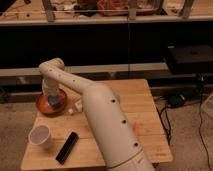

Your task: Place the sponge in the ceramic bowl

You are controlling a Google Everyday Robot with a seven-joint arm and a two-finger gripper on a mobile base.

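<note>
The ceramic bowl (42,106), reddish-orange and shallow, sits at the table's far left corner. My white arm reaches across the table from the front right. My gripper (53,99) hangs down into the bowl. A blue-grey patch that looks like the sponge (54,103) shows at the gripper's tip, inside the bowl's rim. I cannot tell whether the sponge rests on the bowl or is still held.
A white paper cup (40,136) stands near the front left corner of the wooden table (142,107). A black bar-shaped object (67,147) lies beside it. A small white packet (76,106) lies right of the bowl. Dark shelving and a black box (192,57) stand behind.
</note>
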